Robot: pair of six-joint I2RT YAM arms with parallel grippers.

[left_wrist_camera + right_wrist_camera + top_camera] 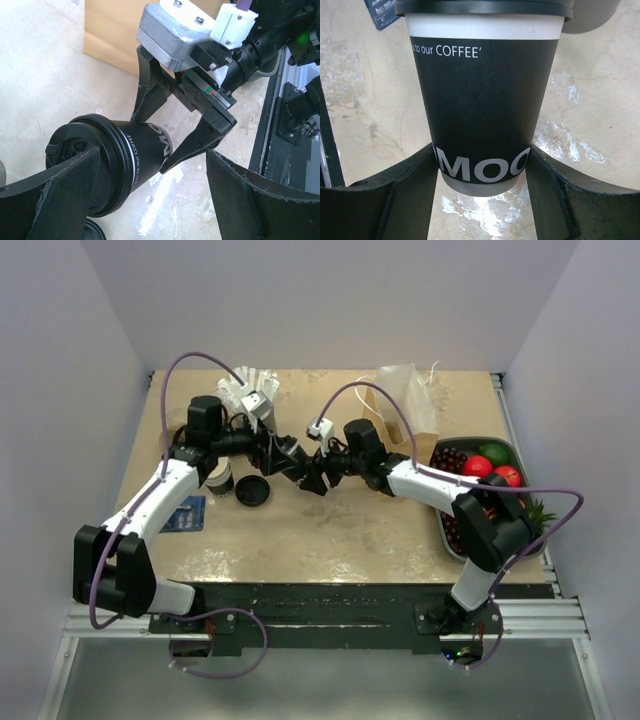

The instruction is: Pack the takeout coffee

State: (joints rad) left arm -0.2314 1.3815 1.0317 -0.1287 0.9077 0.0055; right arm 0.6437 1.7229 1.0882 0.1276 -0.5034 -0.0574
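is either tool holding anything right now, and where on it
Right tool grips the takeout coffee low on its side, near the base. Left tool is open around the lid end.

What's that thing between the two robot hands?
The takeout coffee: the right hand pinches its base, the left hand stands open at its lid. The left wrist view shows it.
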